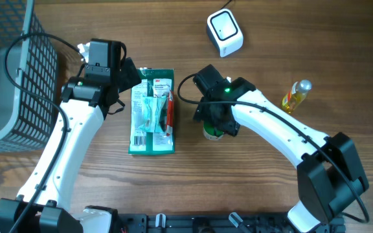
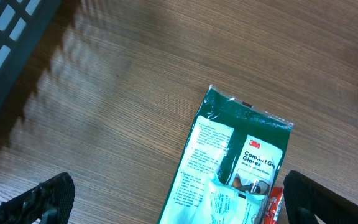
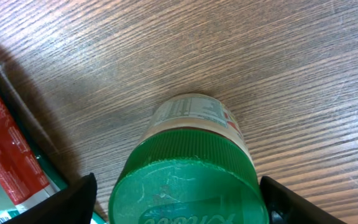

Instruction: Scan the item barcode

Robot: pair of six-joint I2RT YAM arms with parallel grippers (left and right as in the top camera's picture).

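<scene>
Upright on the wooden table (image 1: 271,39), just right of the glove packet (image 1: 152,111) and directly beneath the right gripper (image 1: 215,124): a small jar (image 3: 194,115) with a green ribbed lid (image 3: 185,186) and a printed label round its body. Looks rigid and fairly light, perhaps plastic, though hard to say from above. Smooth wall probably slick, ribbed lid edge grippier. Jaws of the right gripper spread wide, with one dark finger (image 3: 79,199) either side of the lid and nothing gripped yet; actual contact at the rim impossible to judge from the wrist view. Best taken across the lid or just under it, squarely through the middle, to avoid tipping the jar or covering the label, the likely home of the barcode, not legible here. Needs only a moderate squeeze; being round, apt to twist or squirt out if pinched off-centre. Left gripper (image 2: 182,202) hovering over the top end of the glove packet, jaws at full spread, empty. White scanner (image 1: 225,32) well apart, beyond the jar toward the far edge; calls for a lift, a carry and a turn of the label toward its face.
</scene>
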